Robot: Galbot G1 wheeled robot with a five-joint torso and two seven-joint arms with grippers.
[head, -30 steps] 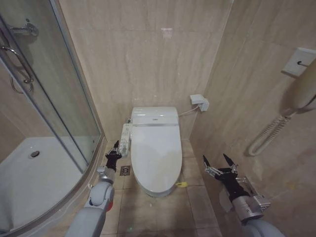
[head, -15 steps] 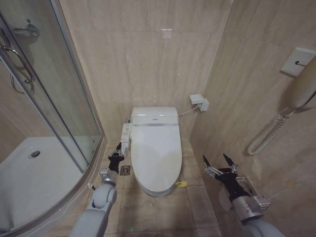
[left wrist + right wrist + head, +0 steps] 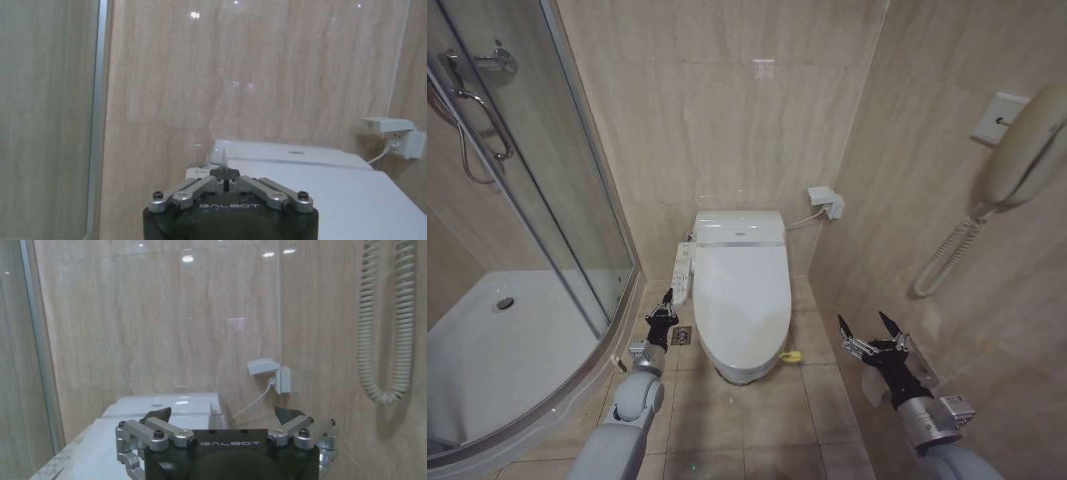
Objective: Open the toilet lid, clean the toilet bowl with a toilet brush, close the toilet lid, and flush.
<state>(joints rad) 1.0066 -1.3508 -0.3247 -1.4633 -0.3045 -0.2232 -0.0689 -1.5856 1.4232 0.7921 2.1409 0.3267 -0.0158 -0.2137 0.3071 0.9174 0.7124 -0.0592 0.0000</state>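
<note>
I hold the left gripper (image 3: 666,300), fingers pinched together, beside the closed toilet lid (image 3: 741,295), the right gripper (image 3: 869,330) spread wide near the wall; backing away from the toilet likely comes next.

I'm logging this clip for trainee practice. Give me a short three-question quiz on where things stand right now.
1. True or false: the toilet lid is raised.
2. Which tool has its fingers spread: (a) left tool, (b) right tool?
3. Fill in: the yellow strap tab lies at the toilet's ____ end, on the floor tiles.

Key: 1. False, it lies flat and closed. 2. (b); the left tool's fingers meet at the tips beside the toilet. 3. Front, on the robot's right side.
</note>
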